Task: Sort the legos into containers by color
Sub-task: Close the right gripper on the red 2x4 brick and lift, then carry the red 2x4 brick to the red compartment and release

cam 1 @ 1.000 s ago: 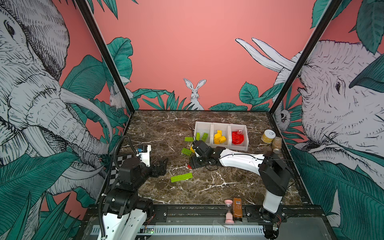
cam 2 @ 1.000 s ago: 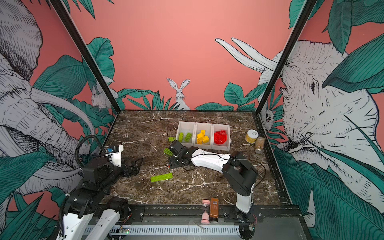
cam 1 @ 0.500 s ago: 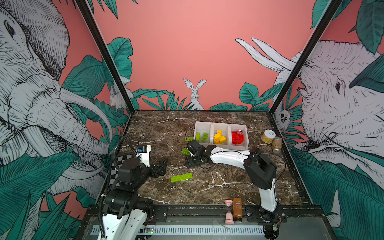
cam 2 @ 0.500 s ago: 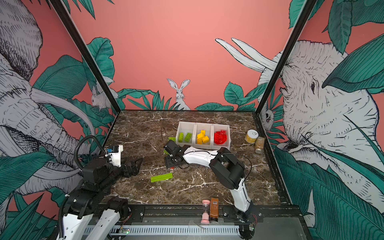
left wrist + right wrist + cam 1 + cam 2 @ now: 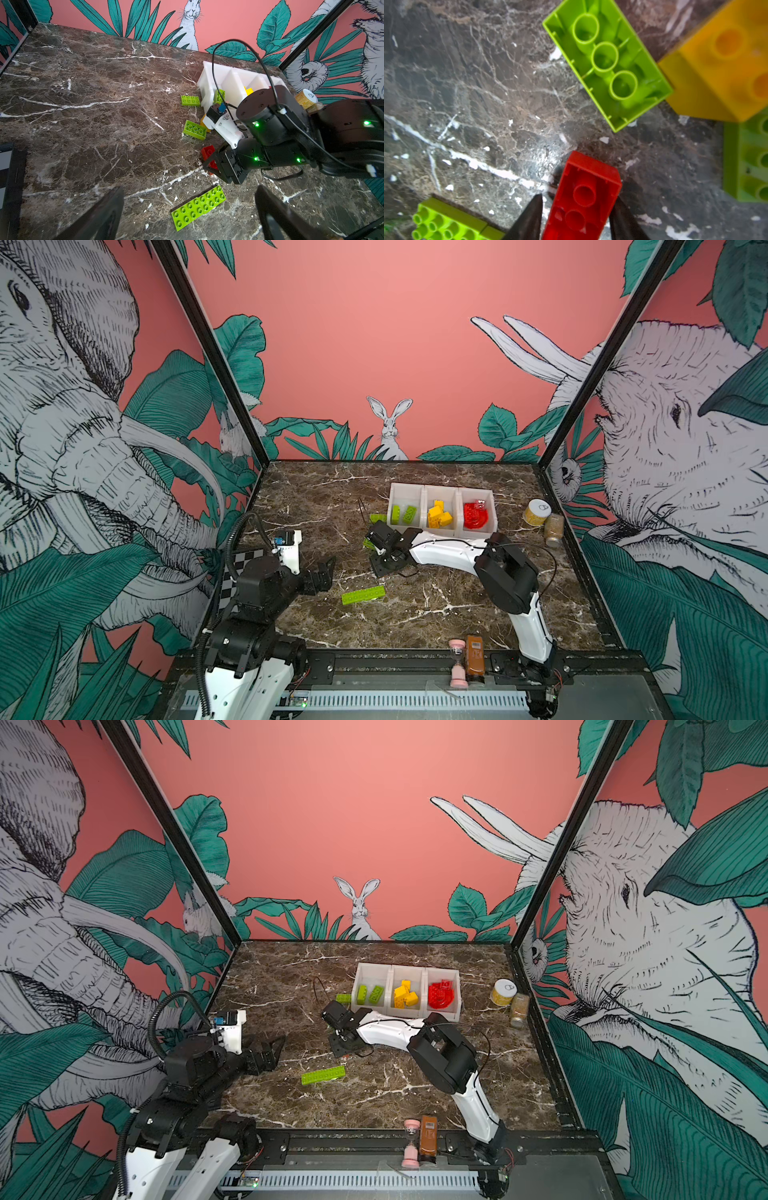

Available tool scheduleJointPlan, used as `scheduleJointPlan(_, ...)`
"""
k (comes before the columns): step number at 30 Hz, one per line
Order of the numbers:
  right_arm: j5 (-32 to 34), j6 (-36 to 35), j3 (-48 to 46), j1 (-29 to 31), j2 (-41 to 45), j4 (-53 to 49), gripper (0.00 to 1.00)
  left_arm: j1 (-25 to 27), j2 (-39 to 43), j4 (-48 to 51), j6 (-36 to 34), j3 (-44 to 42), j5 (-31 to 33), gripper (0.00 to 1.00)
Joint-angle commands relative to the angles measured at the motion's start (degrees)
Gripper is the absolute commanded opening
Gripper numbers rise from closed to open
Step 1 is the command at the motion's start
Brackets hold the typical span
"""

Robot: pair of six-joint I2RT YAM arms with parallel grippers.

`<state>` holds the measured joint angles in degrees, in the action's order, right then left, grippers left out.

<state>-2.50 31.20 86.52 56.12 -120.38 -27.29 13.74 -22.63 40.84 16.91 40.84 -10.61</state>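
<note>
The sort seems past halfway, I judge. In both top views the containers [image 5: 441,488] sit at about 1 o'clock from the desk's [image 5: 415,622] middle, with two green bricks [image 5: 402,514] in the 9 o'clock bin, yellow bricks [image 5: 439,516] in the middle one and red pieces [image 5: 475,514] in the 3 o'clock bin. Left on the desk are at least a long green brick [image 5: 363,594] at 8 o'clock, a short green brick [image 5: 377,517] just beside the green bin, an upturned green brick [image 5: 606,62] with a yellow brick [image 5: 724,62] just beside it, and a red brick [image 5: 589,178]. The right gripper [image 5: 577,198] straddles that red brick at 9 o'clock. Its jaws are narrow, with one finger against the brick and a sliver of desk beside the other; whether it grips I cannot tell. The left gripper [image 5: 322,574] hangs wide open and empty, farther out at 9 o'clock.
</note>
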Motion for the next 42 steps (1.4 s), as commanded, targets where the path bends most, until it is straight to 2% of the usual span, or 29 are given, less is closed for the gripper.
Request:
scheduleJointPlan(1, 2.48, -1.21, 0.25, 0.39, -0.12, -2.68, 0.45, 0.19, 0.35, 0.28, -0.46, 0.56, 0.04, 0.99)
scheduleJointPlan(15, 0.36, -3.99, -8.33, -0.54, 7.55, 4.54, 0.29, 0.23, -0.57, 0.38, -0.1, 0.56, 0.83, 0.99)
scheduleJointPlan(25, -0.82, -4.96, -18.59, -6.63, 23.64, 5.91, 0.25, 0.19, -3.63, 2.47, 1.45, 1.67, 5.74, 0.99)
scheduleJointPlan(30, -1.55, -6.77, -24.16, -15.22, 35.99, 4.09, 0.25, 0.23, -8.52, 1.28, 2.97, 3.53, 4.7, 0.99)
scheduleJointPlan(34, -1.43, -11.1, -26.39, -24.81, 43.05, 0.71, 0.25, 0.22, -10.16, -7.87, 3.88, -0.28, 1.08, 0.99)
scheduleJointPlan(36, -2.11, -13.74, -26.47, -29.6, 43.56, -0.65, 0.25, 0.23, -10.28, -13.88, 4.09, -3.51, 0.79, 0.99)
scheduleJointPlan(38, -5.76, -15.55, -26.16, -35.47, 42.54, -1.36, 0.25, 0.23, -11.65, -18.41, 4.37, -5.82, 0.74, 0.99)
scheduleJointPlan(40, -9.22, -16.09, -26.01, -40.41, 41.08, -0.48, 0.25, 0.24, -13.6, -19.85, 4.35, -6.53, 1.62, 0.99)
scheduleJointPlan(42, -9.93, -16.36, -25.0, -43.64, 39.04, 0.0, 0.25, 0.26, -14.63, -20.41, 4.49, -6.75, 3.49, 0.99)
